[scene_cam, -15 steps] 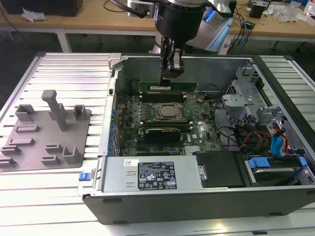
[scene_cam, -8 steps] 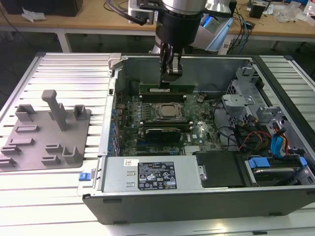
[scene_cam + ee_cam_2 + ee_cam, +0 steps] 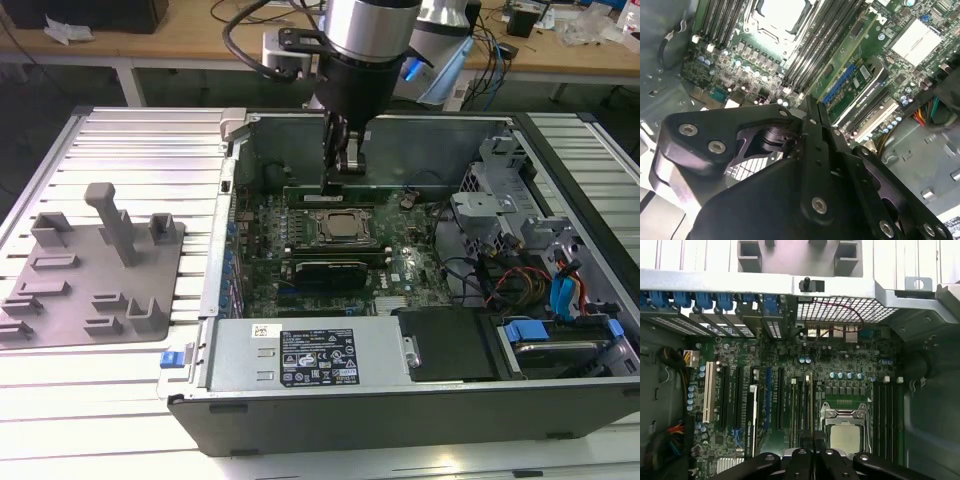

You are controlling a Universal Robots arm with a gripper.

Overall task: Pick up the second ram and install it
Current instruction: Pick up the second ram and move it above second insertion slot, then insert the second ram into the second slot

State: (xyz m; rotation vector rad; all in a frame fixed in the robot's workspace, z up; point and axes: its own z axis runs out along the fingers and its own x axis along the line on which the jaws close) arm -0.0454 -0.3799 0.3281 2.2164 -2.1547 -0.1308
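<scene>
Pincer [image 3: 341, 178] fingers are pressed together, with no gap you can make out in both wrist views. Their tips are still high above the board of the open computer case [image 3: 300, 385], right at the top edge of the second ram [image 3: 305, 190]. They nip that edge. Starting from the exterior view's left, the grey holder block [image 3: 95, 265] lies on the slatted surface [image 3: 130, 135], well apart from the work, with the case just beside it. Above the board, the second ram hangs on edge from the fingers. Further right, the red and blue cables [image 3: 560, 290] bunch near the drive bay, well clear of the arm. You should read this as the install half of the job: the stick is still held above the slots, so the work in hand looks like lowering it to its slot. Seating it then calls for a push straight down, kept square over the slot and even along the stick, so neither end rides up or leans toward the socket. Your arm hangs upright over the motherboard, wrist vertical, fingers pointing straight down at the board.
</scene>
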